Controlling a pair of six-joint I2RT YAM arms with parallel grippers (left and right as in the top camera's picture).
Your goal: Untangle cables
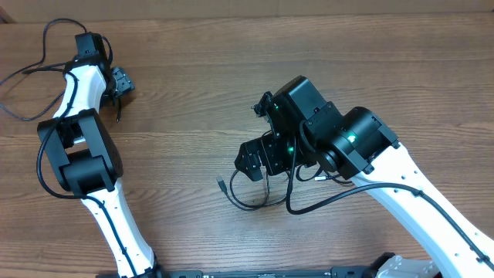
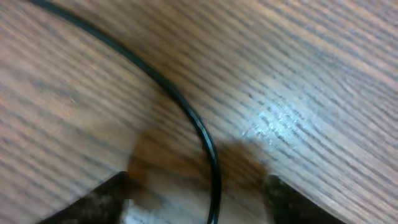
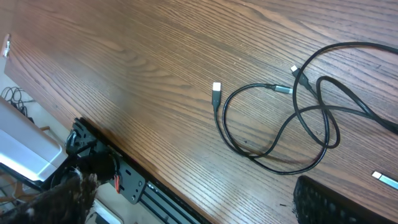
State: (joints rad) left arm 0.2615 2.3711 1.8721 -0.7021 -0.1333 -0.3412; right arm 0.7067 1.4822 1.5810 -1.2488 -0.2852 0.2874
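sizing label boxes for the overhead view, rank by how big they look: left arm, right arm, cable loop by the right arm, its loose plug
1. right arm (maybe nearer the camera)
2. left arm
3. cable loop
4. plug

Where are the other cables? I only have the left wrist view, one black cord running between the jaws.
Observer: In a looped tangle on the table, under the right arm.
Operator: Is any plug free?
Observer: Yes, a silver-tipped plug lies loose at the tangle's edge.
Operator: Where does my cord go?
Observer: Overhead, a loose cord, likely yours, runs from behind the left arm toward the table's left edge, with bare wood between it and the tangle.
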